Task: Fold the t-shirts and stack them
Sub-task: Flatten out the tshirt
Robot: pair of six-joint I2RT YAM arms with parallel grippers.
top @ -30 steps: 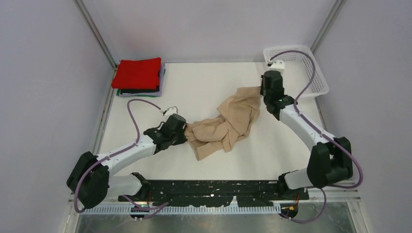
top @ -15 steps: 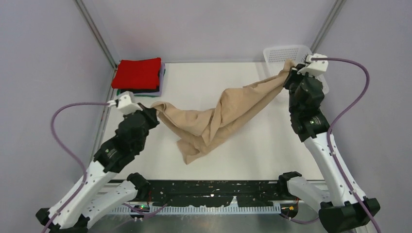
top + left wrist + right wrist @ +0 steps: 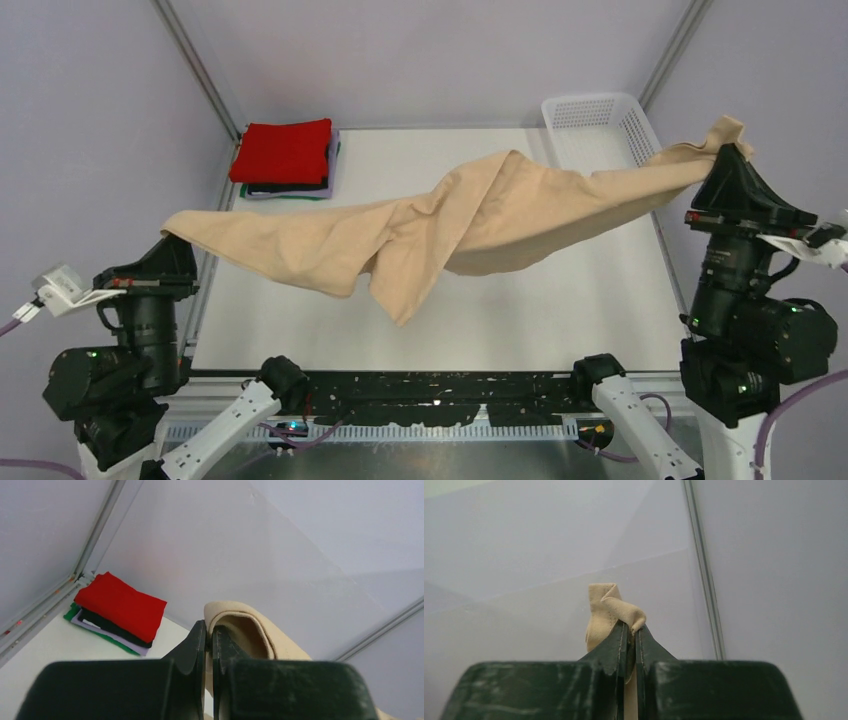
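Note:
A beige t-shirt (image 3: 470,215) hangs stretched in the air across the whole table, twisted in the middle with a fold drooping down. My left gripper (image 3: 178,240) at the far left is shut on one end of it; the pinched edge of the beige t-shirt (image 3: 240,625) curls over the left gripper (image 3: 209,630). My right gripper (image 3: 733,150) at the far right is shut on the other end, a bunched bit of the beige t-shirt (image 3: 611,610) poking above the right gripper (image 3: 630,628). A stack of folded t-shirts (image 3: 287,157), red on top, lies at the back left and shows as the folded stack (image 3: 117,607) in the left wrist view.
A white mesh basket (image 3: 605,135) stands at the back right corner, partly behind the stretched cloth. Metal frame posts (image 3: 195,70) and pale walls close in the table (image 3: 560,310) on three sides.
Both arms have swung up and outward, lifting the beige t-shirt off the table and pulling it from a crumpled heap into a long span in the air.

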